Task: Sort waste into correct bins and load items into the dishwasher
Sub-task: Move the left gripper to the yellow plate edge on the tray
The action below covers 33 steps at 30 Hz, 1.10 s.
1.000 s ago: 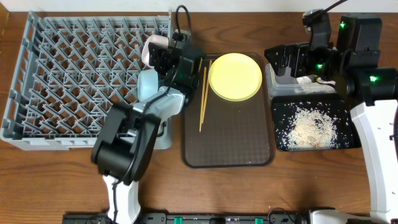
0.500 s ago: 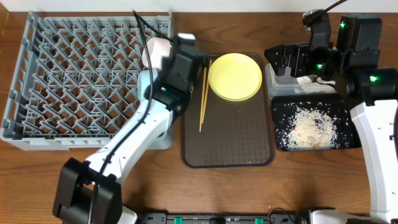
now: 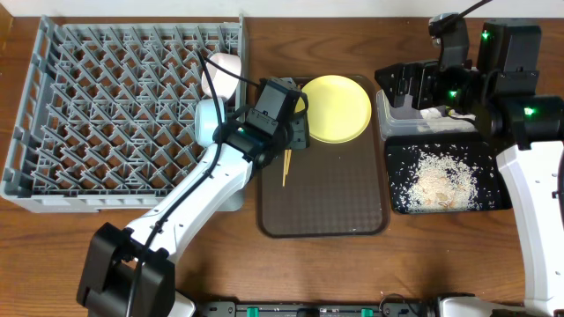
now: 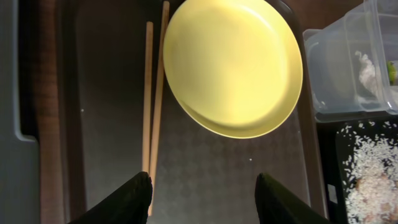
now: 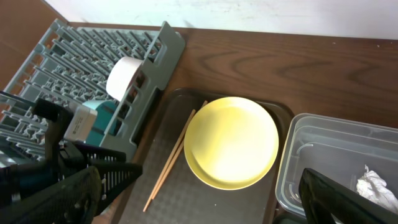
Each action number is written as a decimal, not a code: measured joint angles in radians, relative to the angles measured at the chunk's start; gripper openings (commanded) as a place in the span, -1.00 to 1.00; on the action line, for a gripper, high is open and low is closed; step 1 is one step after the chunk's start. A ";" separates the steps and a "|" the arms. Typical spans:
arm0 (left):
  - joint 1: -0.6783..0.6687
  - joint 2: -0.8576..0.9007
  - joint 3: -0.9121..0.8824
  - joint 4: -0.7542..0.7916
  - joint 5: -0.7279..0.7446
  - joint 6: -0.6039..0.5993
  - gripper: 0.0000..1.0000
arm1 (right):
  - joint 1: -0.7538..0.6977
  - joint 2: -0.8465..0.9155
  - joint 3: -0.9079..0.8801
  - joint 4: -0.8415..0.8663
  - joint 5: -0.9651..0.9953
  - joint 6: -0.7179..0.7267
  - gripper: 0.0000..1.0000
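My left gripper (image 3: 295, 132) (image 4: 203, 180) is open and empty, low over the brown serving tray (image 3: 326, 211). It hovers above the wooden chopsticks (image 3: 285, 167) (image 4: 153, 93), just left of the round yellow plate (image 3: 333, 107) (image 4: 233, 65). A white bowl (image 3: 220, 72) and a light blue bowl (image 3: 205, 119) stand at the right edge of the grey dish rack (image 3: 106, 106). My right gripper (image 3: 401, 84) (image 5: 202, 186) is open and empty above the clear tub (image 3: 423, 119), which holds a white tissue (image 5: 376, 186). Rice scraps lie in the black tray (image 3: 441, 176).
The brown tray lies between the rack and the two bins. The plate (image 5: 231, 142) and chopsticks (image 5: 174, 155) are on its back half. Brown wooden table shows around everything. The small cup and the wrapper do not show clearly.
My left gripper has moved right, from the rack's right edge to over the brown tray and chopsticks. The white bowl stays at the rack's edge. The right arm has not moved.
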 measured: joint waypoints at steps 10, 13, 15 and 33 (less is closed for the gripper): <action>-0.015 0.006 0.000 -0.005 -0.014 -0.251 0.09 | 0.000 0.000 0.000 0.000 0.000 0.000 0.98; -0.036 0.035 0.000 0.018 -0.036 -0.313 0.09 | 0.000 0.000 0.000 0.000 0.000 0.000 0.99; -0.048 0.068 0.000 0.051 -0.043 -0.341 0.10 | 0.000 0.000 0.000 0.000 0.000 0.000 0.99; -0.128 0.233 0.000 0.188 -0.066 -0.449 0.09 | 0.000 0.000 0.000 0.000 0.000 0.000 0.99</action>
